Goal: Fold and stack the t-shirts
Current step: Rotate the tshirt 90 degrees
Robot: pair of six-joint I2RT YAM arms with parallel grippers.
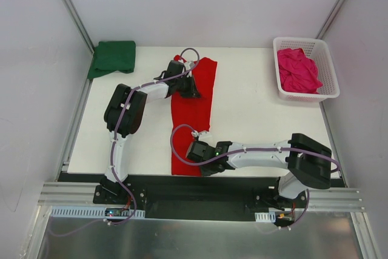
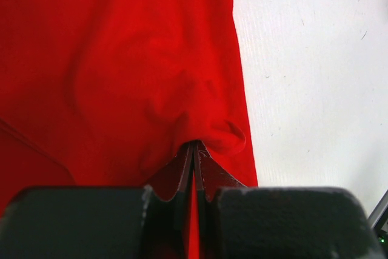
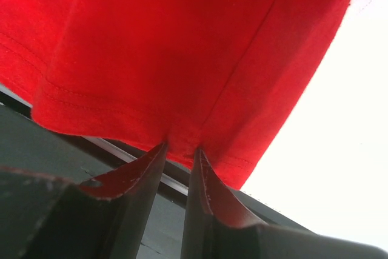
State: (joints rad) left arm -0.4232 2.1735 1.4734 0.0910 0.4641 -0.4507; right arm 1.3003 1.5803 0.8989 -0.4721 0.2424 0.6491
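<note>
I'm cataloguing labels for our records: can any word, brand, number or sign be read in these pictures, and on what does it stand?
None: no text can be read in any view.
The red shirt, green shirt, pink shirt and white basket show no print, tag or number.

the left arm bends up from the lower left to the upper middle of the frame, its jaws pressed tight on a pucker of the red t-shirt. the right arm lies low from the lower right toward the centre, its jaws slightly parted, closing on that shirt's hem.
</note>
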